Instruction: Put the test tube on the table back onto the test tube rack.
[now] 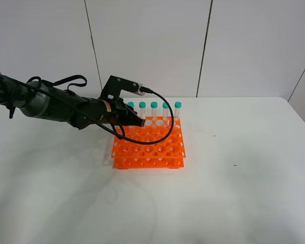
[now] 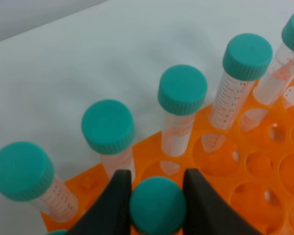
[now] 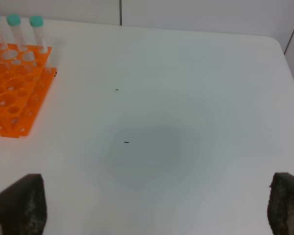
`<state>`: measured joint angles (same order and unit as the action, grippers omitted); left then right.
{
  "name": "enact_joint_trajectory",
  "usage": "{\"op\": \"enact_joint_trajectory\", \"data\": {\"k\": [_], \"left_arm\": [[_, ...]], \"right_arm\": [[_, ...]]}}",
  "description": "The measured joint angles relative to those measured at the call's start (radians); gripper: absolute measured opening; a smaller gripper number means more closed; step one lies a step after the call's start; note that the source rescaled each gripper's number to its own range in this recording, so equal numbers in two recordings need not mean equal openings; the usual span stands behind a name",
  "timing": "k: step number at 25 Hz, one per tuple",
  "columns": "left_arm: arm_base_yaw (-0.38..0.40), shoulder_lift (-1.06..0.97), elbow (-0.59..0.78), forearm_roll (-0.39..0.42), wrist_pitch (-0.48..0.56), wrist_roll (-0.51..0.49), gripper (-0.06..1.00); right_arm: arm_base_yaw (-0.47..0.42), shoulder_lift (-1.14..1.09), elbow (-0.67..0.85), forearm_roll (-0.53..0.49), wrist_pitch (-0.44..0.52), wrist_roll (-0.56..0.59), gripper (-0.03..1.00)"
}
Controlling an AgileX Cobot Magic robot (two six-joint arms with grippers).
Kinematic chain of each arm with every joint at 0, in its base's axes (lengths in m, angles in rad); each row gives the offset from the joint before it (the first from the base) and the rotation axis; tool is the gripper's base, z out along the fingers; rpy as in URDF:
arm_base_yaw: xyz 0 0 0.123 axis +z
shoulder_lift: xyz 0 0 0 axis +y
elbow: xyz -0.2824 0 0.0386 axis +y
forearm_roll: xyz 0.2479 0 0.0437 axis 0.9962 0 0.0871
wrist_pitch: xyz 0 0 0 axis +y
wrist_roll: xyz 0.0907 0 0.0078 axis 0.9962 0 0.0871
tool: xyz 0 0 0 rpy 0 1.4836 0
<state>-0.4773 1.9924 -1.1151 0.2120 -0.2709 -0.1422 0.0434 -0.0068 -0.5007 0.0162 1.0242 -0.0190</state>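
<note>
My left gripper hangs over the back left of the orange test tube rack. In the left wrist view its two black fingers are shut on the teal cap of a test tube, which stands upright just in front of the rack's back row. I cannot tell how deep the tube sits. Several identical teal-capped tubes stand in that back row, also seen from above. My right gripper is open and empty over bare table, to the right of the rack.
The white table extends all around the rack. A black cable loops from the left wrist over the rack. The grey-white panelled wall stands behind. The table's right edge shows in the right wrist view.
</note>
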Motion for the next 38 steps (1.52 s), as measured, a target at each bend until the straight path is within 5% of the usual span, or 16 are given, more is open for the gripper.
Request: {"op": "enact_joint_trajectory", "data": {"k": [4,11,20,23,24,27,33,38], "left_arm": [[0.0,0.0,0.0,0.0,-0.002,-0.001,0.0],[0.0,-0.024,0.003,0.0,0.016,-0.031,0.33],[0.0,-0.227,0.003,0.001,0.026,-0.055,0.37],[0.0,-0.328,0.004,0.001,0.066,-0.055,0.62],[0.0,-0.359,0.0,0.002,0.1,-0.055,0.79],[0.0,-0.412,-0.048,0.002,0.271,-0.055,0.97],[0.043,-0.329,-0.329,0.002,0.775,-0.05,1.0],[0.166,-0.181,-0.589,-0.069,1.153,0.065,1.0]], "right_arm": [[0.0,0.0,0.0,0.0,0.0,0.0,1.0],[0.0,0.0,0.0,0.0,0.0,0.0,1.0],[0.0,0.0,0.0,0.0,0.0,0.0,1.0],[0.0,0.0,0.0,0.0,0.0,0.0,1.0],[0.0,0.0,0.0,0.0,0.0,0.0,1.0],[0.0,0.0,0.0,0.0,0.0,0.0,1.0],[0.0,0.0,0.0,0.0,0.0,0.0,1.0],[0.0,0.0,0.0,0.0,0.0,0.0,1.0]]}}
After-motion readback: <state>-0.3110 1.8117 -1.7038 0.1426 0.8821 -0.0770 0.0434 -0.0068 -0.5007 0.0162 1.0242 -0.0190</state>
